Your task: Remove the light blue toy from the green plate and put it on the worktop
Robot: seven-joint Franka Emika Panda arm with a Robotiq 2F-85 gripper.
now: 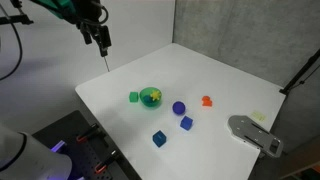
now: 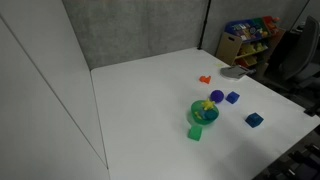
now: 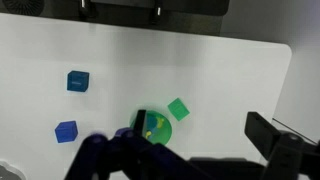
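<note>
End effector [image 1: 102, 42] hangs high over a corner of the desk [image 1: 235, 80], well apart from the toys; approach not begun, I'd say. Released or clenched? Released. Light blue toy [image 2: 204, 115] sits in green plate [image 1: 144, 96] mid-desk, w/ a yellow bit [image 2: 212, 103]. Wrist view: dark blur cuts off plate's lower rim.

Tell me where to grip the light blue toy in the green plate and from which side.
Grip the light blue toy across two opposite side faces, coming straight down from above. It sits inside the green plate, whose raised rim likely blocks a sideways approach; a yellow piece shares the plate, so avoid it.
</note>
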